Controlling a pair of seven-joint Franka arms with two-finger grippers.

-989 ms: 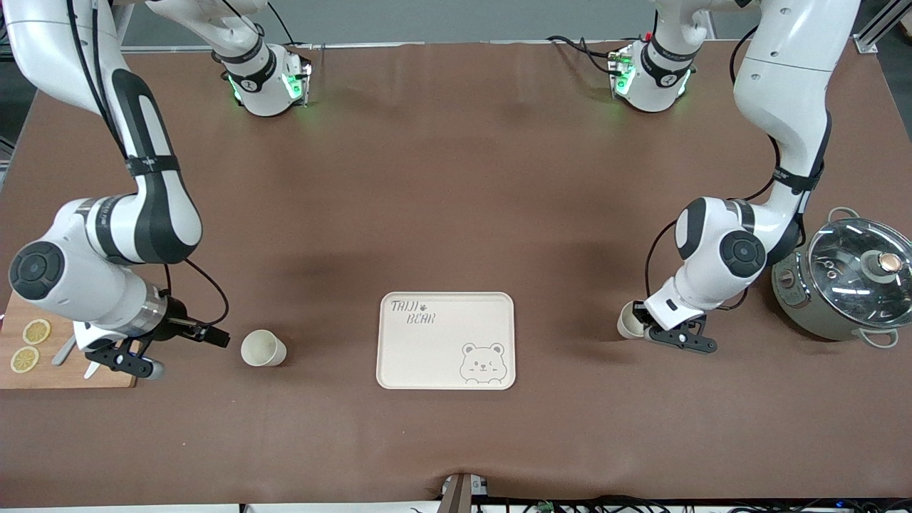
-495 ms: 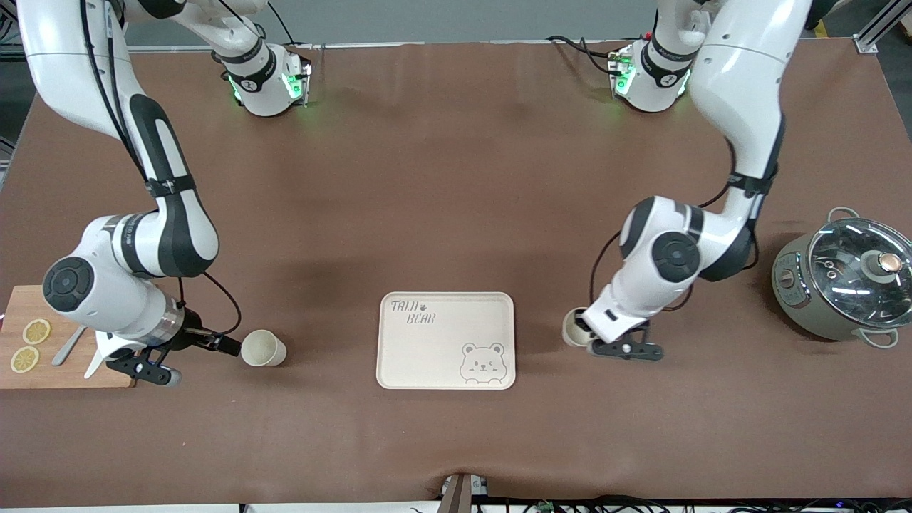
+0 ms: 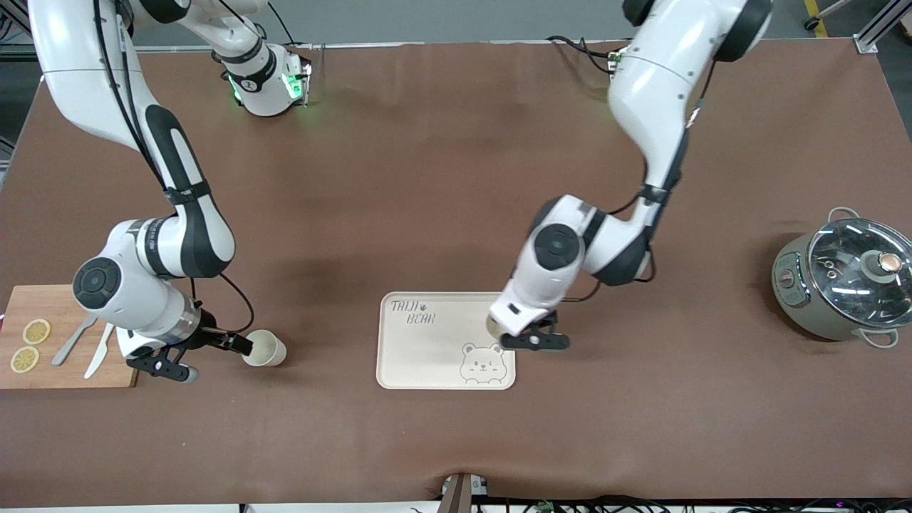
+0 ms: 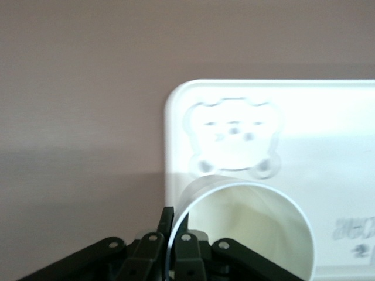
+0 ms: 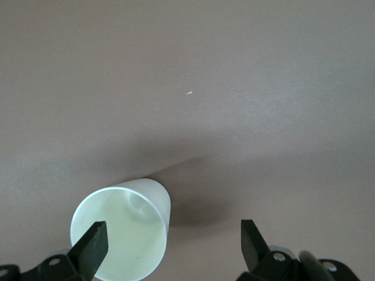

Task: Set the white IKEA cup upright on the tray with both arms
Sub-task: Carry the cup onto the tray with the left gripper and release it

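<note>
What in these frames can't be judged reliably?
- Front view: the cup in the left gripper is mostly hidden by the wrist.
- Left wrist view: the cup's base is hidden behind its own rim and wall, so its clearance above the tray is unknown.
- Right wrist view: the right gripper's fingertips straddle the second cup; contact unclear.

Left pincer (image 3: pixel 514 335) holding cup (image 3: pixel 493 326) over tray (image 3: pixel 427 356) — right pincer (image 3: pixel 214 349) at second cup (image 3: pixel 264 348)

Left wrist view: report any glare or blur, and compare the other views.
Left wrist view: the cream rectangular bear-print tray is overexposed and soft, its print washed out. Right wrist view: evenly lit; the white plastic cup casts a soft shadow. Front view: the glass-lidded pot shows glare.
</note>
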